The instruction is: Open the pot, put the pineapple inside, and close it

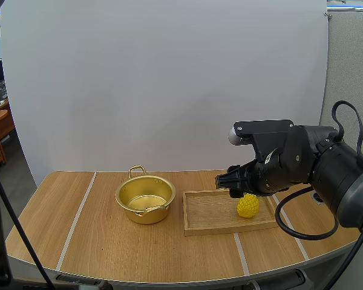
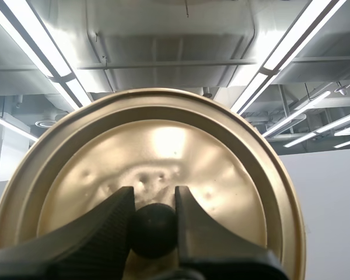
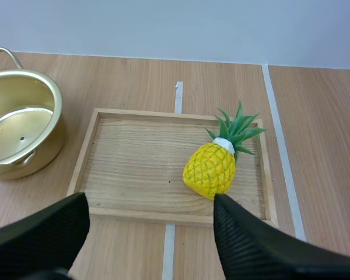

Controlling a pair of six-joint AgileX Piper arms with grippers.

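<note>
The pineapple (image 3: 213, 168) lies on its side toward the right end of the wooden tray (image 3: 134, 169). The pot (image 1: 146, 215) stands open just beside the tray on the worktop (image 1: 109, 254). The right tool (image 3: 149, 204) hovers at the tray's near edge, fingers (image 3: 245, 245) apart, with the fruit off-centre near one fingertip. Hazard: closing may nudge or roll the rounded fruit rather than grip it. The left tool (image 2: 153, 195) is clamped on the knob (image 2: 154, 233) of the lid (image 2: 163, 146). With so small a knob, the lid could swing or slip.

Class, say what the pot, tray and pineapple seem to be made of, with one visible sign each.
Pot: gold-coloured metal, shiny; its walls mirror light. Tray: pale wood, matt; grain lines show. Pineapple: probably plastic; even yellow, moulded green lines.
</note>
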